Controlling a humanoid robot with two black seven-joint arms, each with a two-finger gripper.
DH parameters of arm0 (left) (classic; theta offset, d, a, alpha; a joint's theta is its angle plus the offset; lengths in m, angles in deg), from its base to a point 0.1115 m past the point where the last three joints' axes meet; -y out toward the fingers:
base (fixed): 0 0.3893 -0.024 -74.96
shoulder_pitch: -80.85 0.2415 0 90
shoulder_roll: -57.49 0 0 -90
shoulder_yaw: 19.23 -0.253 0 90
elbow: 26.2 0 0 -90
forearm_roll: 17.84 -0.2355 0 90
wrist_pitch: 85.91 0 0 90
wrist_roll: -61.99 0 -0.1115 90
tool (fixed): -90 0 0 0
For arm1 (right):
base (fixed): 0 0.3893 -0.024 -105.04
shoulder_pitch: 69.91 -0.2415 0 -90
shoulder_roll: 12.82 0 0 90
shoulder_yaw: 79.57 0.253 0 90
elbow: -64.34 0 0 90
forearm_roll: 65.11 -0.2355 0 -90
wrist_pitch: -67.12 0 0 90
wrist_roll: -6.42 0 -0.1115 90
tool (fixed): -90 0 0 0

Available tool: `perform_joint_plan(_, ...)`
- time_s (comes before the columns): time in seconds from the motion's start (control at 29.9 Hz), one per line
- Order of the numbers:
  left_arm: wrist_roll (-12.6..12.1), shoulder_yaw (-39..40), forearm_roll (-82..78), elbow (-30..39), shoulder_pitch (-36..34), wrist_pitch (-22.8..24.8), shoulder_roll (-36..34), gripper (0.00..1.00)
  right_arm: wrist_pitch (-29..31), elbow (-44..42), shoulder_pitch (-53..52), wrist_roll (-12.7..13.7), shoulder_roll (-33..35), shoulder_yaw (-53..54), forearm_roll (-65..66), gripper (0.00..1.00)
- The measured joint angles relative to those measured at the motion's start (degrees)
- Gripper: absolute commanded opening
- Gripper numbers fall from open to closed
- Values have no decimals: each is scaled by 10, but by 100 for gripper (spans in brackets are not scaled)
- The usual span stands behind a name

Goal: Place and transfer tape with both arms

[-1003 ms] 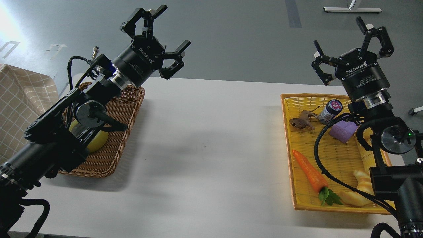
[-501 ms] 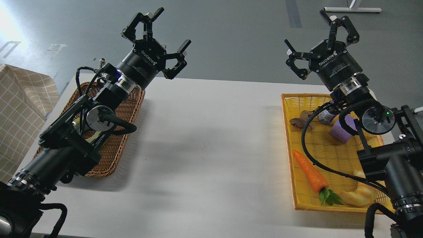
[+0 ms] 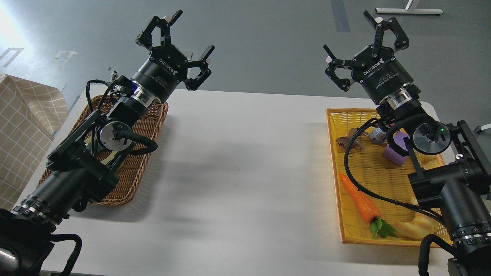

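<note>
My left gripper (image 3: 193,32) is open and empty, raised above the far end of a brown wicker basket (image 3: 151,126) at the table's left. The tape lies in that basket but is almost wholly hidden behind my left arm; only a thin yellow sliver (image 3: 89,143) shows beside the arm. My right gripper (image 3: 346,31) is open and empty, raised above the far left corner of a yellow tray (image 3: 383,176) at the right. Both grippers point away from me and upward.
The yellow tray holds a toy carrot (image 3: 358,199), a croissant-like toy (image 3: 414,229), a purple block (image 3: 394,154), a brown toy animal (image 3: 347,142) and a small jar (image 3: 378,134). A checked cloth (image 3: 23,126) lies left of the white table (image 3: 245,172).
My right arm has swung left, its gripper now further left. My left arm has shifted and now covers the tape that showed in the basket a second ago.
</note>
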Motion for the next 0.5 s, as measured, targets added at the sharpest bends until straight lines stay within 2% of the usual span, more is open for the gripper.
perform_joint_plan(0.5, 0, 0, -1, 0, -1, 0, 10, 98, 0, 4, 7, 2, -9, -4, -1, 100)
